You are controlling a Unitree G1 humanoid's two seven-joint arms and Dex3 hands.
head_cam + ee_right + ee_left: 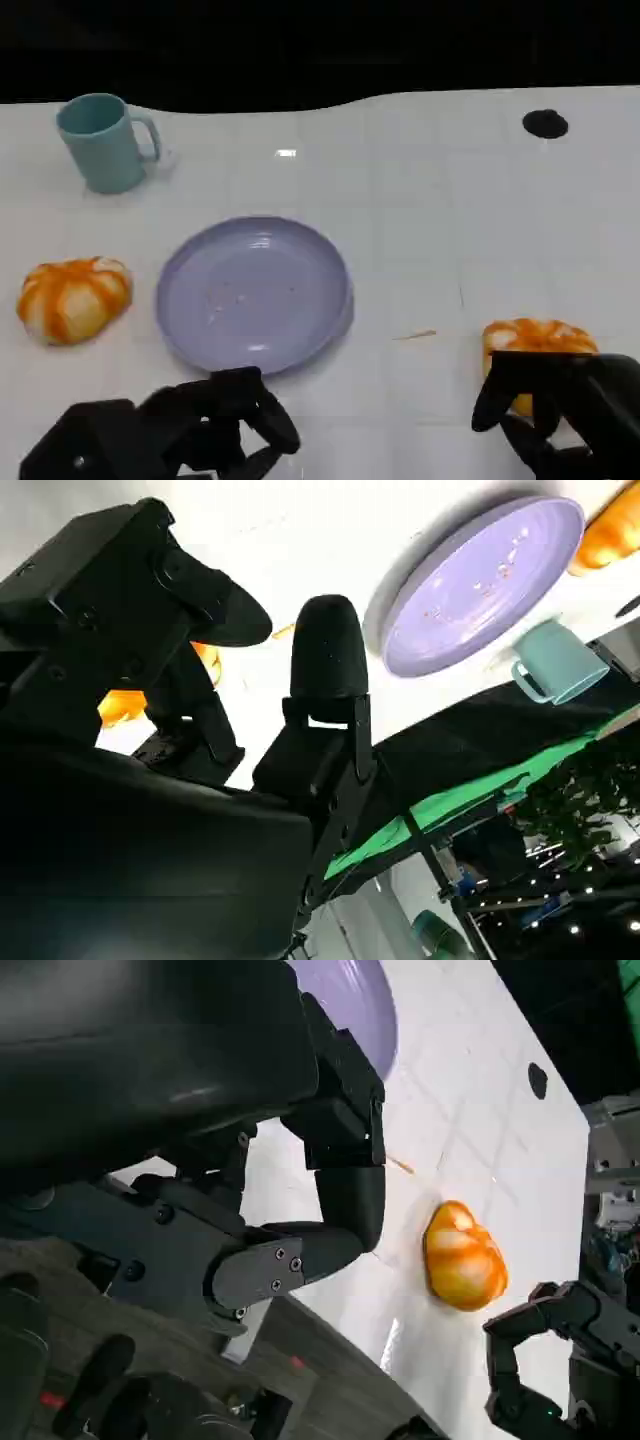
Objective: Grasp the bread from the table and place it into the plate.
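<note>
head: right hand (560, 405) fingers nearly closed in front of bread (538, 340) on surface, not yet grasping; plate (255, 293) holds nothing | left wrist: left hand (250, 1190) curled, holding nothing | right wrist: bread partly hidden behind fingers (325, 660); grasp and placing remain

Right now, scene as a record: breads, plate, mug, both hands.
plate: lavender, table centre, nothing on it
bread A: on table, left of plate, untouched
bread B: on table, right of plate, right hand's fingers in front of it
mug: teal, upright, far left
left hand: near edge in front of plate, holds nothing
right hand: at bread B, fingers nearly closed, grasp not confirmed
task: bread not yet in plate
</note>
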